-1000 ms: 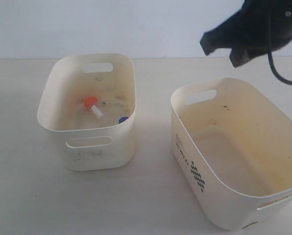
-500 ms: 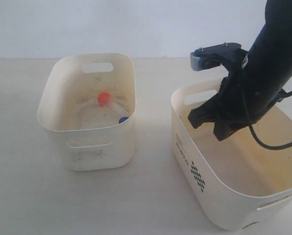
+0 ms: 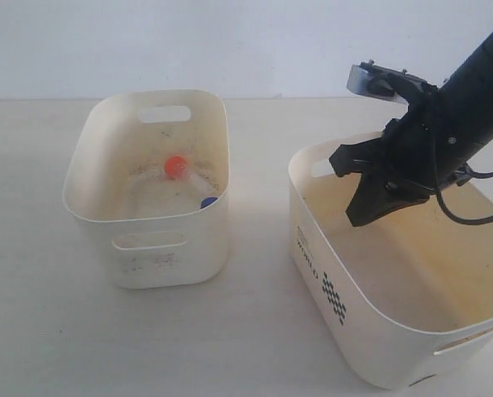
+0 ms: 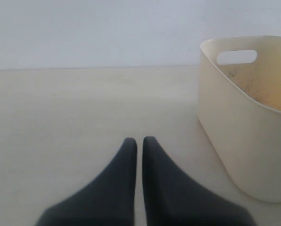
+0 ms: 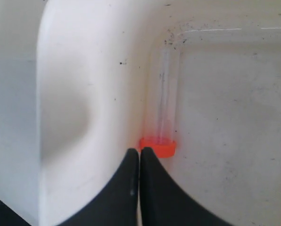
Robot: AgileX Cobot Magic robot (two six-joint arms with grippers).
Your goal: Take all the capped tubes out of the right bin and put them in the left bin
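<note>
The left bin [image 3: 89, 174] holds an orange-capped tube [image 3: 179, 168] and a blue cap [image 3: 208, 202] at its near wall. My right gripper [image 3: 356, 217] hangs shut inside the right bin [image 3: 313, 240], fingertips pointing down, nothing between them. In the right wrist view another clear capped tube [image 5: 165, 99] lies along the foot of the bin wall, its orange cap [image 5: 158, 146] just beyond my shut right gripper [image 5: 140, 151]. The exterior view hides this tube. My left gripper [image 4: 139, 140] is shut and empty, low over the table.
A cream tub [image 4: 235, 127] with an oval handle slot stands beside the left gripper in the left wrist view; which bin it is I cannot tell. The right arm's cable [image 3: 478, 217] loops over the right bin. A pale wall [image 3: 230, 41] backs the table.
The right gripper came down from the upper right into the right bin, then turned and shifted slightly right. The orange-capped tube in the left bin rolled and settled.
</note>
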